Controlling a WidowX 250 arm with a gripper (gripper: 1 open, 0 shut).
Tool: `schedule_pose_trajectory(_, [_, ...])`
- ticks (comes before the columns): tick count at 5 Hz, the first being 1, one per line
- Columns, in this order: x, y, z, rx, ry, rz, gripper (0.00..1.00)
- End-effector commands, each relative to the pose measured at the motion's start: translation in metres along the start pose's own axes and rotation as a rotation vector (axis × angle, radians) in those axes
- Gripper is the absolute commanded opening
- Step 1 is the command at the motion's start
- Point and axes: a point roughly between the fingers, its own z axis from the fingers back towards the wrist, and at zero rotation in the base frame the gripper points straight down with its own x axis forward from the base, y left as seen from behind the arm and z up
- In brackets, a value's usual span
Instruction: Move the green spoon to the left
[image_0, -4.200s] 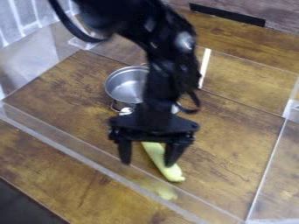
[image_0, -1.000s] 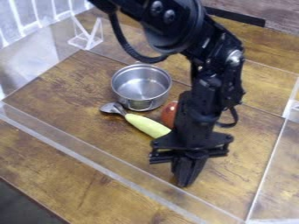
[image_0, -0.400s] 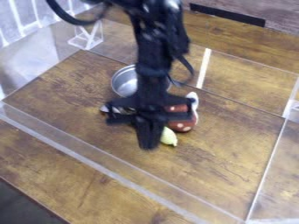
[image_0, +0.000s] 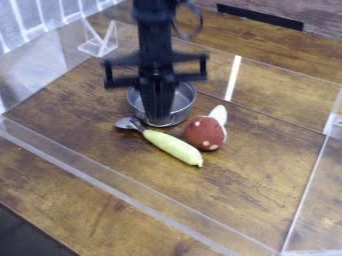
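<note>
The gripper is closed, nothing visible in it, before the shiny round metal pot. The smooth yellow-green spoon handle lies beside the white-spotted, red-brown mushroom toy.

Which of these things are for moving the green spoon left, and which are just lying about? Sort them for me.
For the job:
- green spoon
- the arm's fingers, above the spoon

Just lying about:
- round metal pot, behind the spoon
- red-brown and white mushroom-like toy, beside the spoon's handle
</note>
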Motion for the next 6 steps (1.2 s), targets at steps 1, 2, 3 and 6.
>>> schedule_pose_trajectory(1, [0.012, -0.003, 0.032, -0.072, -0.052, -0.143, 0.0])
schedule_pose_trajectory(2, [0.014, -0.009, 0.024, -0.067, -0.043, -0.201, 1.0])
schedule_pose_trajectory(3, [0.003, -0.013, 0.014, -0.059, -0.032, -0.244, 0.0])
schedule_pose_trajectory(6, [-0.012, -0.042, -0.029, -0.054, -0.024, -0.289, 0.0])
